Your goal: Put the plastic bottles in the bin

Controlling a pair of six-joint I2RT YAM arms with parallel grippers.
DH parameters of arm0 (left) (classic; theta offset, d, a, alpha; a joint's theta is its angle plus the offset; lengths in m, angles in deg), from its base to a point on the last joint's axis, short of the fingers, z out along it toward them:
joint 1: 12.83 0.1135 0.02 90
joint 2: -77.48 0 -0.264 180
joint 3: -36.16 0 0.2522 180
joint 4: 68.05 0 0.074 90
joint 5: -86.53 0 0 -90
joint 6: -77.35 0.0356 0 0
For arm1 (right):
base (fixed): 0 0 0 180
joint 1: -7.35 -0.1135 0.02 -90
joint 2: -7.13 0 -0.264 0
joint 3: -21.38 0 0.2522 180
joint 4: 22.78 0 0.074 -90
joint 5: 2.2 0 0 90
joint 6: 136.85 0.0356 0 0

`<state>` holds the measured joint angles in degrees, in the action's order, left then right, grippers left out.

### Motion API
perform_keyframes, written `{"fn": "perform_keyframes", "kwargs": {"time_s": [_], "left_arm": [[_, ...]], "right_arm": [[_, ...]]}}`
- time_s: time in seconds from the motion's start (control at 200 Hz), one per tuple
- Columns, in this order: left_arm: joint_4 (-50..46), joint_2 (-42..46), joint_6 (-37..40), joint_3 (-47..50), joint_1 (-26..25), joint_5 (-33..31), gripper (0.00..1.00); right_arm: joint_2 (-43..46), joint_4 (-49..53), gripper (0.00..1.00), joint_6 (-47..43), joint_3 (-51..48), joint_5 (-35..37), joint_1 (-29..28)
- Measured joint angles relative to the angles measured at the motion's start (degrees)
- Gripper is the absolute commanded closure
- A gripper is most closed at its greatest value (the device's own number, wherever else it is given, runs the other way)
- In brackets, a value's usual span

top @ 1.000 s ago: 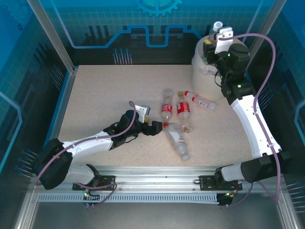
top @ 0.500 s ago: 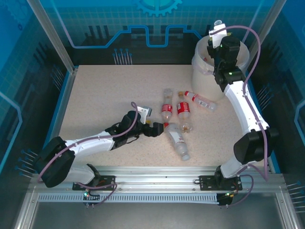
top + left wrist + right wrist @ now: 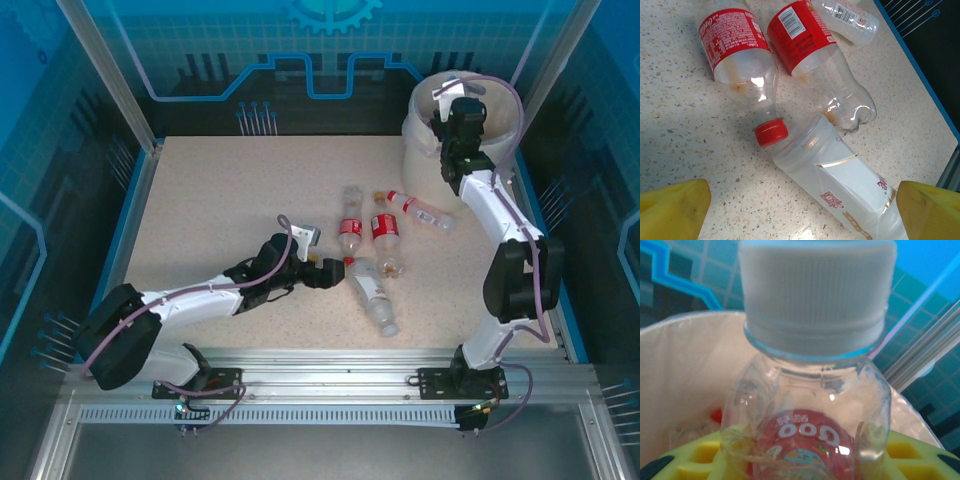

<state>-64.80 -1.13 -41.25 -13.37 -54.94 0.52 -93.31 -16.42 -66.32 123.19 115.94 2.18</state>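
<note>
Top external view: the right gripper (image 3: 445, 110) hangs over the mouth of the bin (image 3: 505, 95), which stands at the table's (image 3: 200, 200) far right corner. A second ago its wrist rode higher, above the bin's rim, with the elbow low and out to the right. Now the arm is folded up and the hand has dropped within the bin's outline. The left gripper (image 3: 338, 270) hovers low over the table and has crept slightly toward the clear bottle (image 3: 372, 295). Four loose bottles lie mid-table where they lay before: two red-labelled bottles (image 3: 349, 228) side by side, a slim clear one (image 3: 420, 211) nearer the bin, and the clear bottle nearest the arms.

Left wrist view: the yellow fingertips (image 3: 672, 210) stand wide apart, holding nothing. The clear bottle's cap end lies between them, just beside the right tip. A red cap (image 3: 771, 133) touches the clear bottle's base.

Right wrist view: the yellow pads (image 3: 910, 455) are clamped on a white-capped bottle (image 3: 810, 390), cap pointing up. The bin's cream wall and thin liner are behind it.
</note>
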Motion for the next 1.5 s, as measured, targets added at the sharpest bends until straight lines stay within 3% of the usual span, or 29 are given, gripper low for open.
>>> {"fn": "perform_keyframes", "kwargs": {"time_s": [0.295, 0.605, 0.9, 1.306, 1.501], "left_arm": [[-0.2, -1.2, 0.0, -0.2, -0.2, 0.0, 0.03], [-0.5, -1.6, 0.0, -1.3, -0.5, 0.0, 0.04], [-0.8, -2.8, 0.0, -2.0, -0.6, 0.0, 0.03], [-2.7, -2.9, 0.0, -2.7, -0.7, -0.2, 0.03], [-7.2, -3.1, 0.0, -5.9, -0.7, -2.7, 0.02]], "right_arm": [[-7.7, 12.7, 0.6, 7.0, 12.6, -1.4, 3.6], [-11.0, 21.4, 0.52, 11.5, 17.7, -3.8, 6.6], [-14.1, 25.9, 0.35, 15.5, 22.1, -8.7, 8.8], [-15.1, 29.3, 0.01, 19.3, 22.2, -12.4, 8.6], [-13.8, 29.0, 0.0, 19.3, 21.5, -12.8, 8.6]]}}
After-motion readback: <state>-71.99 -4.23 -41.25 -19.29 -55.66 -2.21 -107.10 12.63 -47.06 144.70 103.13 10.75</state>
